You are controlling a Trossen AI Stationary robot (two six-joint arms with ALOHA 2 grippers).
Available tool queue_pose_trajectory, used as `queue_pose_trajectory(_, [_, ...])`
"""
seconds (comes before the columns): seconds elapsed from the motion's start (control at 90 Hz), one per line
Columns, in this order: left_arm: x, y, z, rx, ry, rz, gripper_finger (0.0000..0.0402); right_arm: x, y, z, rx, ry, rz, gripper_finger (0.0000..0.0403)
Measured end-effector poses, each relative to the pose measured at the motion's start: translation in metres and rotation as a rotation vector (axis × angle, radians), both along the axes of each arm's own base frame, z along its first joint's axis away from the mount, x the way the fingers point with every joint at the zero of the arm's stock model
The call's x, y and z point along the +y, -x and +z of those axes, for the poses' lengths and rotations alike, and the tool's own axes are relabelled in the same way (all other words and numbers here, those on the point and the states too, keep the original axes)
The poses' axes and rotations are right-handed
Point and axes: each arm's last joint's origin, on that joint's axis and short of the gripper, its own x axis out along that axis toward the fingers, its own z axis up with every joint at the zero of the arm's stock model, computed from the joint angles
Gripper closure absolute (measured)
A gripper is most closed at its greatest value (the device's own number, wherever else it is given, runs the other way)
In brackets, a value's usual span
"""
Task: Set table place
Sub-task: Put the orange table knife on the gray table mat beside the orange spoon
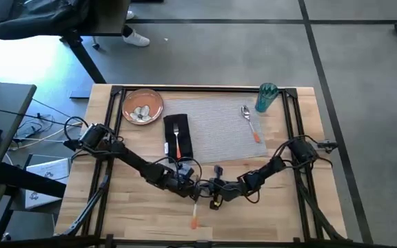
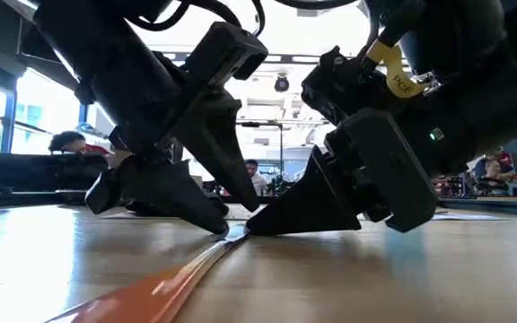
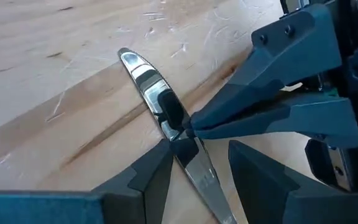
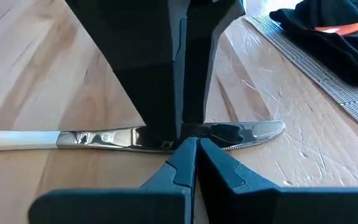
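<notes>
A knife (image 1: 194, 207) lies flat on the bare wood of the table (image 1: 136, 213), its orange handle (image 1: 194, 222) toward the near edge and its metal blade (image 3: 145, 74) pointing away. Both grippers meet over the blade. My left gripper (image 3: 201, 149) is open, one finger on each side of the blade. My right gripper (image 4: 191, 142) is shut, its tips down on the blade. Farther back, the grey placemat (image 1: 219, 131) carries a black napkin (image 1: 178, 148) with a fork (image 1: 177, 141) on it, and a spoon (image 1: 250, 122). My left gripper straddles the blade, its fingers slanting down from the table's left. One fingertip (image 3: 166, 152) stands right at the blade's edge; I cannot tell whether it touches. My right gripper sets its shut fingertips (image 3: 194, 124) on the blade's flat upper face (image 4: 222, 132) around its middle. It slants down from the table's right, across the knife. The knife lies flat on the wood.
An orange-brown plate (image 1: 142, 105) with something pale on it sits at the far left corner. A teal cup (image 1: 266, 98) stands at the placemat's far right corner. The black rail frame (image 1: 291, 124) runs along the table's sides. People show in the room beyond the table.
</notes>
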Motion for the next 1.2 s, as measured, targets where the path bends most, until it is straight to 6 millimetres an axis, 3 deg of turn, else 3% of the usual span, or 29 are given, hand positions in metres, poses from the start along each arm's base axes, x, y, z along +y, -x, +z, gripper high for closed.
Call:
queue_pose_trajectory(0.311, [0.000,0.000,-0.001,0.001,-0.018,-0.018,0.0255,0.004,0.001,0.010,-0.014,-0.010,0.016,0.0403])
queue_pose_trajectory(1.2, [-0.004,-0.006,0.003,-0.075,0.032,-0.086,0.0255,-0.002,0.000,0.008,0.014,-0.042,-0.050,0.0403])
